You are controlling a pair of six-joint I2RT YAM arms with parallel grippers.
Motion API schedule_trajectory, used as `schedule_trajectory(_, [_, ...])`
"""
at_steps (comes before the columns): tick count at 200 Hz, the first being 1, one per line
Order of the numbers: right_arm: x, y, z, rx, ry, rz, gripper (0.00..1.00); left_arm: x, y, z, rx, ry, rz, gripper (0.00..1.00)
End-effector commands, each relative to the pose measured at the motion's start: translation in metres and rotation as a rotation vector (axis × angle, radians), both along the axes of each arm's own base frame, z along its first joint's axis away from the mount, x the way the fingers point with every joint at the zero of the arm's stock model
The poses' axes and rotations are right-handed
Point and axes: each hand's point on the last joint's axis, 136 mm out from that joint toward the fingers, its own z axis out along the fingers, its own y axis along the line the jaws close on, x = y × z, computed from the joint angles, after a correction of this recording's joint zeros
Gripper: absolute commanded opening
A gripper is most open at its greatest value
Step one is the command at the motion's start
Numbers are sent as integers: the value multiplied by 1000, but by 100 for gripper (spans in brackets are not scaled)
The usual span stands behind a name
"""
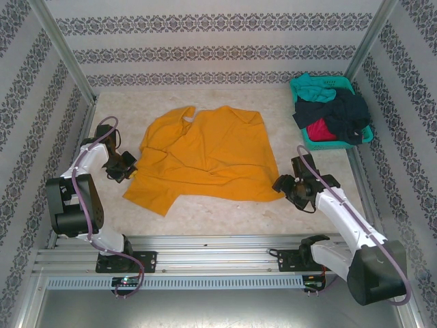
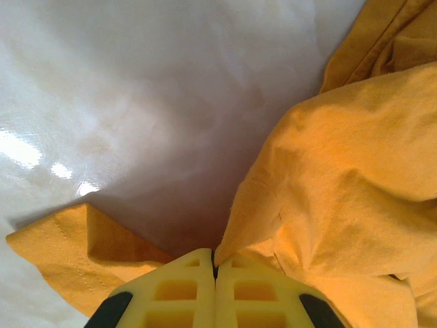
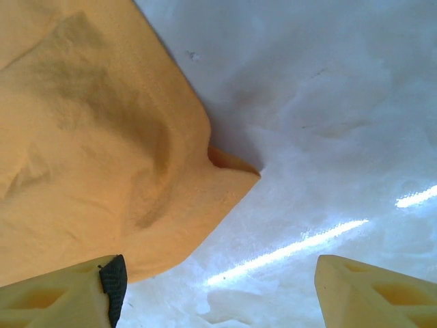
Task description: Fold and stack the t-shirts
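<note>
Seen from above, 2 robot arms are bolted to a metal rail (image 1: 218, 249) at the near edge of a pale, marbled counter (image 1: 225, 212). The left arm (image 1: 75, 198) bends up and inward, and the left jaws sit at the left edge of an orange-yellow t-shirt (image 1: 205, 154). In the left wrist view, these yellow jaws are clenched together on a fold of the shirt's cloth (image 2: 328, 191), which rises to their tips; a hemmed flap (image 2: 75, 249) of the same shirt lies just to their left.

The right arm (image 1: 348, 225) reaches forward to the shirt's near right corner. The right wrist view shows the right jaws released and standing wide apart over the counter (image 3: 321, 102), with that corner (image 3: 205, 191) lying flat beside one jaw and nothing grasped.

The t-shirt lies spread and rumpled at the middle of the counter, collar toward the far side.

At the far right corner stands a teal mesh basket (image 1: 324, 145). Heaped in it are a teal t-shirt (image 1: 315, 90), a dark navy t-shirt (image 1: 345, 113) spilling over the rim, and a red t-shirt (image 1: 319, 130).
</note>
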Motion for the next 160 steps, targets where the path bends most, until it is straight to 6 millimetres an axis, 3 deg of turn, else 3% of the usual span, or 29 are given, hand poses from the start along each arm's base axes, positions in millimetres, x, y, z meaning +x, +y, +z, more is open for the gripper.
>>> schedule_trajectory(1, [2, 1, -10, 66, 31, -67, 72, -8, 5, 1, 12, 28, -13, 0])
schedule_trajectory(47, [24, 24, -20, 154, 75, 15, 59, -17, 6, -2, 28, 49, -18, 0])
schedule_trajectory(107, [34, 26, -39, 153, 139, 22, 49, -26, 9, -4, 53, 56, -4, 0])
schedule_trajectory(128, [36, 26, -39, 148, 142, 31, 40, -28, 18, 8, 109, 37, 12, 27])
schedule_trajectory(151, [39, 26, -40, 137, 146, 38, 17, -35, 23, 21, 157, 22, 26, 63])
schedule_trajectory(160, [40, 25, -40, 133, 147, 38, 9, -38, 22, 25, 168, 18, 32, 67])
